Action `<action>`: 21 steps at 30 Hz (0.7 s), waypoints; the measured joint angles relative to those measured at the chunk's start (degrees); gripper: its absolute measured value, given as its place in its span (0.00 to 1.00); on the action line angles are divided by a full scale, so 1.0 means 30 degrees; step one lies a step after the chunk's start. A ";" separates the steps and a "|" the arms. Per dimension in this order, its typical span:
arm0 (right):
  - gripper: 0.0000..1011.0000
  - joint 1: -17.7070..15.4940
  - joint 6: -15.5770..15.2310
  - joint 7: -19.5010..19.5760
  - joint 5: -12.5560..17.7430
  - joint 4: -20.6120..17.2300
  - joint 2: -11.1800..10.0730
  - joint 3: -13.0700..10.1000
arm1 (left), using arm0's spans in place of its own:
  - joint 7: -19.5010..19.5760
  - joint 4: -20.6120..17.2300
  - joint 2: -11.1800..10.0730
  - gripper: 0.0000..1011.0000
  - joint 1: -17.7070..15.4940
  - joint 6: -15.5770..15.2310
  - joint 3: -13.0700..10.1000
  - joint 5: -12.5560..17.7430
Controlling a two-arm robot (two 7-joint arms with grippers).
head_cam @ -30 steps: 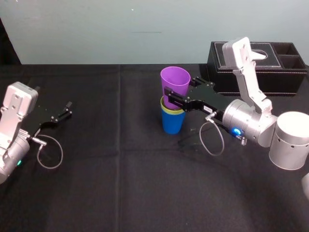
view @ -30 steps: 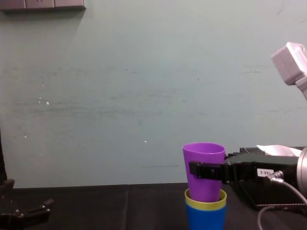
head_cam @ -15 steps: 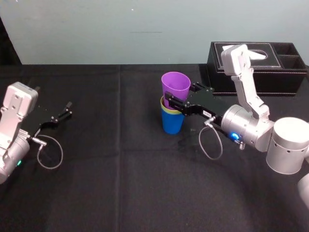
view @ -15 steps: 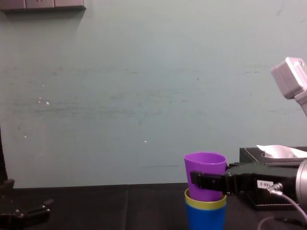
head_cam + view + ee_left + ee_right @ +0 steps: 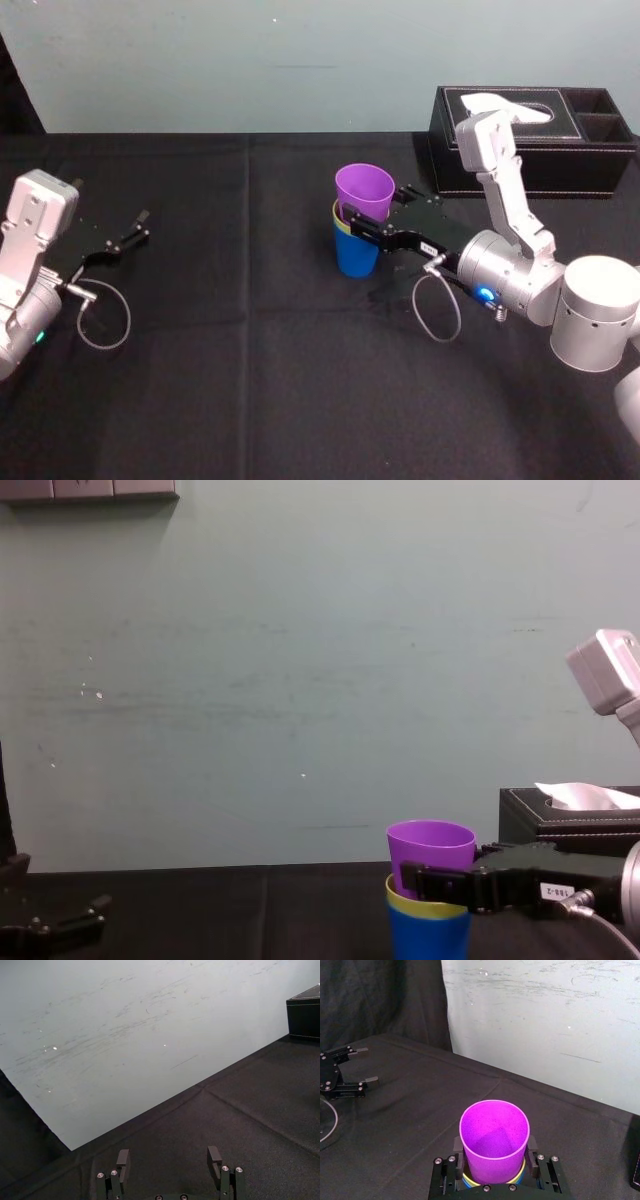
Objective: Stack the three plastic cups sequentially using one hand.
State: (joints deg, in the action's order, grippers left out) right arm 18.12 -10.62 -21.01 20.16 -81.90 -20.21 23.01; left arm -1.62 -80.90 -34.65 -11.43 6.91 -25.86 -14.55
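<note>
Since the frame a second earlier, the purple cup (image 5: 364,190) has sunk deeper into the stack, and the right gripper (image 5: 495,1152) has come down with it. Less purple wall now shows above the rim below.

**Fingers.** The fingers (image 5: 366,226) are clamped on the purple cup, one on either side of its lower wall. They sit just above the rim of the yellow-green cup (image 5: 428,911).

**Stack.** The yellow-green cup sits nested in the blue cup (image 5: 355,255), which stands upright on the black table (image 5: 250,380). All three cups are nested, so the task looks almost done. What seems left is the final seating and the release.

**Risks for you to watch:**
- If you press lower, the fingers will likely strike the yellow-green rim. That would push down off-centre and could tip or shove the light stack.
- If you seat the cup too hard, the tapered walls may wedge.
- If you draw back before the fingers are fully parted, the purple cup may lift out again or drag the whole stack across the cloth.
- The black tissue box (image 5: 540,150) stands near, behind the right arm, so a wide withdrawal could knock it.

**Other arm.** The left gripper (image 5: 168,1152) rests well apart at the table's left, with its fingers spread and holding nothing.
</note>
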 joint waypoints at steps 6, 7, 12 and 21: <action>0.71 0.0001 -0.0005 0.0009 0.0000 -0.0005 -0.0007 0.0000 | 0.0000 -0.0001 0.0000 1.00 0.0000 0.0000 0.0000 0.0000; 0.71 0.0000 -0.0008 0.0011 0.0000 -0.0009 -0.0009 0.0001 | 0.0000 -0.0001 0.0000 1.00 0.0000 0.0000 0.0000 0.0000; 0.81 0.0006 -0.0033 0.0014 0.0002 -0.0022 -0.0016 0.0001 | -0.0001 0.0000 0.0000 1.00 0.0000 0.0000 -0.0001 -0.0001; 0.99 0.0014 -0.0055 0.0021 0.0010 -0.0039 -0.0018 0.0000 | -0.0001 -0.0001 0.0000 1.00 0.0001 0.0000 -0.0001 0.0000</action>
State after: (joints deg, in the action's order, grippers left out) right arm 18.16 -10.79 -20.95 20.19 -82.02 -20.26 23.01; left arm -1.62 -80.90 -34.65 -11.43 6.91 -25.86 -14.55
